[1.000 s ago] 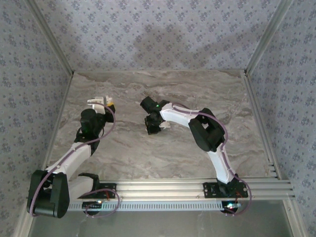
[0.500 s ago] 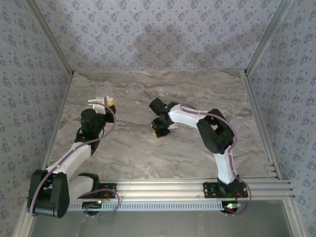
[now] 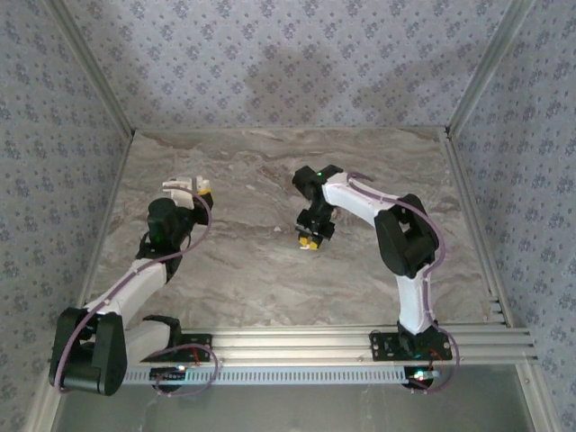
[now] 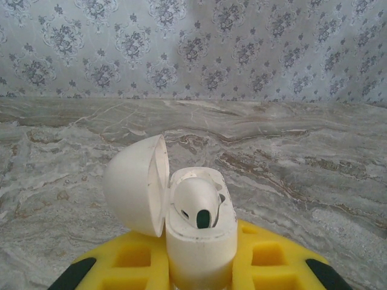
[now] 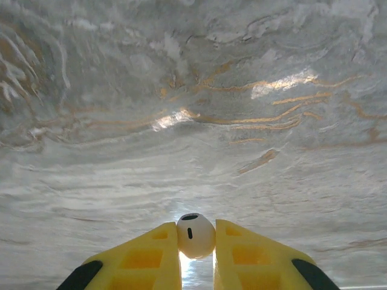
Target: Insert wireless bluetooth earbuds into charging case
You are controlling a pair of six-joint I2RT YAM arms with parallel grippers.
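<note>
My left gripper is shut on the white charging case, held upright with its lid swung open to the left. One white earbud sits in the case's near slot. From above, that case is at the table's left. My right gripper is shut on a second white earbud, its rounded head pinched between the yellow fingertips just above the marble. In the top view this gripper is near the middle of the table, well right of the case.
The marble tabletop spreads between the two arms. Patterned walls close the back and sides, with aluminium rails along the right edge and the front.
My right arm has swung to the right and nearer the front, carrying its earbud farther from the case. The left arm and the case have stayed put.
</note>
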